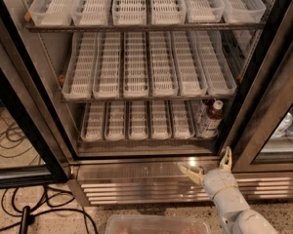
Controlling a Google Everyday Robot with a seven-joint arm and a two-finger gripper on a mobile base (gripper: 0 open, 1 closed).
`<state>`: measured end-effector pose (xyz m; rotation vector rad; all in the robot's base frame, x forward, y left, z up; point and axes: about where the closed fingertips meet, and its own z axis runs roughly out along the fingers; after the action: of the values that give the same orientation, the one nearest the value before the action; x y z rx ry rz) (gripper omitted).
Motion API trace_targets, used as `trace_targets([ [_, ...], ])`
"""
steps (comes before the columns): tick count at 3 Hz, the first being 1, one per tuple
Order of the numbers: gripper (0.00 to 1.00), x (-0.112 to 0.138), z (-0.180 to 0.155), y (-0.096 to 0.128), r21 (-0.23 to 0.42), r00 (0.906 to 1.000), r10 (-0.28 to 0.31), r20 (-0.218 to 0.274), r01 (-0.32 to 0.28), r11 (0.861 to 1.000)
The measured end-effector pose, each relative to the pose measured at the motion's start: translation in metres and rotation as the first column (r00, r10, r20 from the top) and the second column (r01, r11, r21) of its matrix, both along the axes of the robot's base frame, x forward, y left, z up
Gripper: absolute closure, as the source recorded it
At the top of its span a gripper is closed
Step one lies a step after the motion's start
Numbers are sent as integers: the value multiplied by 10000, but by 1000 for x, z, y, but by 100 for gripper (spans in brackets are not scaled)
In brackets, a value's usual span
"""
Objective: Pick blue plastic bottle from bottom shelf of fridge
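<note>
In the camera view, the hand (208, 164) sits low in front of the fridge (34, 130), level with the ribbed steel base (136, 185) and towards its right end. Its two pale fingers (188, 170) are spread well apart, one pointing left along the base and the other standing nearly upright, with nothing between them. The grey wrist and arm (239, 213) run from the hand down to the lower right corner. The bottle (212, 117) stands upright above the hand and a little beyond it, at the far right end of the bottom shelf (136, 122), close to the dark right door frame. It is a small clear bottle with dark brown contents and a pale label, and it is not touching the hand. Just left of the bottle there is a pale, glassy shape whose nature cannot be told. Further left of the hand and above it, the bottom shelf shows a row of narrow white slotted trays. Two more rows of white trays (146, 65) lie higher still. Up and to the right of the hand, behind glass, a neighbouring unit (290, 123) shows blue and white items. Below and left of the hand lies a clear tub (156, 224) at the bottom edge, and far to the left black cables (12, 140) trail over the speckled floor.
</note>
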<state>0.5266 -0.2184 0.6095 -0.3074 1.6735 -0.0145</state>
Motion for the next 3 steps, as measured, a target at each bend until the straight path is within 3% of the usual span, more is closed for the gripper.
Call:
trace_targets([
  [1,27,6,0,6,256,9991,-274,313,266,9993],
  [2,39,17,-3,10,716,9943,-830,674,782,9944],
  [3,38,24,-7,12,931,9855,-1330,1053,1234,9880],
])
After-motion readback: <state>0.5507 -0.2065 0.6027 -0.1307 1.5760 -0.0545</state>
